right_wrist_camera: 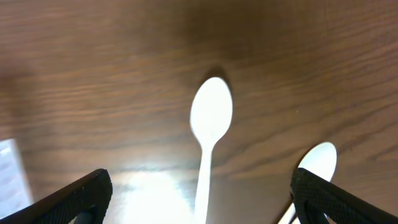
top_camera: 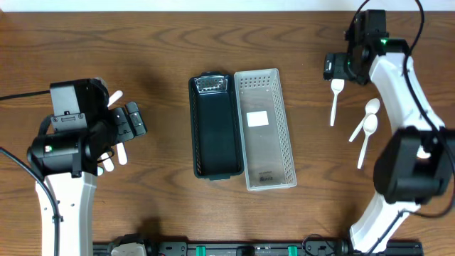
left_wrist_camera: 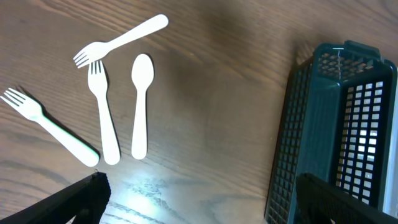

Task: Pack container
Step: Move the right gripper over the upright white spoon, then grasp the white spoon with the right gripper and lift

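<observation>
The left basket (top_camera: 215, 135) touches the right basket (top_camera: 281, 135) mid-table; forks (left_wrist_camera: 102, 112) (a spoon (left_wrist_camera: 140, 106) among them) lie well left of both, three spoons (top_camera: 365, 135) well right.

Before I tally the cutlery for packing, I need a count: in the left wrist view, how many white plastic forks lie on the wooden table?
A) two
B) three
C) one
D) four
B: three white plastic forks lie there: that angled one on top, an upright one and a slanted one at the left, beside a single white plastic spoon.
</observation>
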Robot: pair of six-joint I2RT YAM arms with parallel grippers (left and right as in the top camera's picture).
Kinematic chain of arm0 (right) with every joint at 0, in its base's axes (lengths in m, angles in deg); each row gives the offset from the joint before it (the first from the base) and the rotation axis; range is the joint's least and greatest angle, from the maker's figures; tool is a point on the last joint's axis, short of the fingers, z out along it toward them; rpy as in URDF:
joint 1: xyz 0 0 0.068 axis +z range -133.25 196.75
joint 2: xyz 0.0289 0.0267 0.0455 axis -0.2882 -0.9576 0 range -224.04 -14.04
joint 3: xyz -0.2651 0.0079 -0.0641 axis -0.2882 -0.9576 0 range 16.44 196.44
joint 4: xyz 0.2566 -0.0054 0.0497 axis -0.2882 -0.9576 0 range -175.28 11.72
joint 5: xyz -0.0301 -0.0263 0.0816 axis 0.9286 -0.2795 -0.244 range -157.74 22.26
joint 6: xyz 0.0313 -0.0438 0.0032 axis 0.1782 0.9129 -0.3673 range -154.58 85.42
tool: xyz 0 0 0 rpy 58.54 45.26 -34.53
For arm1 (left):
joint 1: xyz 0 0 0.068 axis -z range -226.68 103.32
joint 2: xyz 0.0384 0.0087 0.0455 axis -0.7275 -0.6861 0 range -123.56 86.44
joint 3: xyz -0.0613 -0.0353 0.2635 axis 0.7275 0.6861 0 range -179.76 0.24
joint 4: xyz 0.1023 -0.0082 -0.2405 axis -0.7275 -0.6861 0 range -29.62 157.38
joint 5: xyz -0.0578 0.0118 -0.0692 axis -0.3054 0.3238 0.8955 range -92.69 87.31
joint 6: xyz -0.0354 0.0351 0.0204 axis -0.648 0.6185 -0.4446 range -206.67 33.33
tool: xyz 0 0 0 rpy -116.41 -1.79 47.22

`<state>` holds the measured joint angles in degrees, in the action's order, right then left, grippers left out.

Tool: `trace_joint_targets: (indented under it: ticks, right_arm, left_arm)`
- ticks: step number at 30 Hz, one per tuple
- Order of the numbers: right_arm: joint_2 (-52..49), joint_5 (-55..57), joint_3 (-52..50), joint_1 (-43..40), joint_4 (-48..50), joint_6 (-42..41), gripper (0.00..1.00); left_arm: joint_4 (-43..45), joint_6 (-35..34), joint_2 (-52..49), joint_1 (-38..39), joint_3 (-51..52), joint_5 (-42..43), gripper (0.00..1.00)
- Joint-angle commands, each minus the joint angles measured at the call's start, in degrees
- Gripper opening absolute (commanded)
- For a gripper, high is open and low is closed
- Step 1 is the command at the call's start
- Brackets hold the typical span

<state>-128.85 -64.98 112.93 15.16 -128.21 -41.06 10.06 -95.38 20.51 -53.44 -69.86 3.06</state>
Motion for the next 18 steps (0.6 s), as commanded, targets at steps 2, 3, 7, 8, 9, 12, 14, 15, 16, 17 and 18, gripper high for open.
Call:
trace_joint_targets:
  ticks: [2, 3, 7, 8, 9, 12, 14, 15, 16, 17, 18]
  right_arm:
    - [-4.7, 0.3, 4.7, -1.3, -0.4, -0.5, 0.95]
    - [-5.5, 0.3, 4.7, -1.4, -0.4, -0.5, 0.95]
    - [-9.7, 0.1, 4.7, -1.2, -0.8, -0.8, 0.94]
    - [-10.7, 0.0, 4.7, -1.1, -1.2, -0.8, 0.93]
    - [-11.6, 0.0, 4.7, -1.0, -1.7, -1.2, 0.93]
    - [-13.6, 0.0, 4.7, -0.8, -2.6, -2.0, 0.91]
    - [-14.7, 0.0, 4.7, -0.8, -3.1, -2.9, 0.90]
    - [-15.1, -0.2, 4.7, -0.8, -3.3, -3.1, 0.89]
    - [-15.6, -0.2, 4.7, -0.8, -3.5, -3.4, 0.88]
    - [-15.9, -0.3, 4.6, -0.8, -3.7, -3.5, 0.86]
    - [-16.3, -0.4, 4.6, -0.8, -3.9, -3.6, 0.84]
  left_arm:
    - [-0.3, 0.8, -0.3, -0.4, -0.7, -0.5, 0.98]
    - [-0.3, 0.8, -0.3, -0.4, -0.7, -0.5, 0.98]
    - [-0.3, 0.8, -0.3, -0.4, -0.7, -0.5, 0.98]
    - [-0.3, 0.8, -0.3, -0.4, -0.7, -0.5, 0.98]
    - [-0.3, 0.8, -0.3, -0.4, -0.7, -0.5, 0.98]
    - [-0.3, 0.8, -0.3, -0.4, -0.7, -0.5, 0.98]
    - [-0.3, 0.8, -0.3, -0.4, -0.7, -0.5, 0.98]
    - [-0.3, 0.8, -0.3, -0.4, -0.7, -0.5, 0.98]
    - [-0.3, 0.8, -0.3, -0.4, -0.7, -0.5, 0.98]
    - [-0.3, 0.8, -0.3, -0.4, -0.7, -0.5, 0.98]
    - [-0.3, 0.8, -0.3, -0.4, -0.7, -0.5, 0.98]
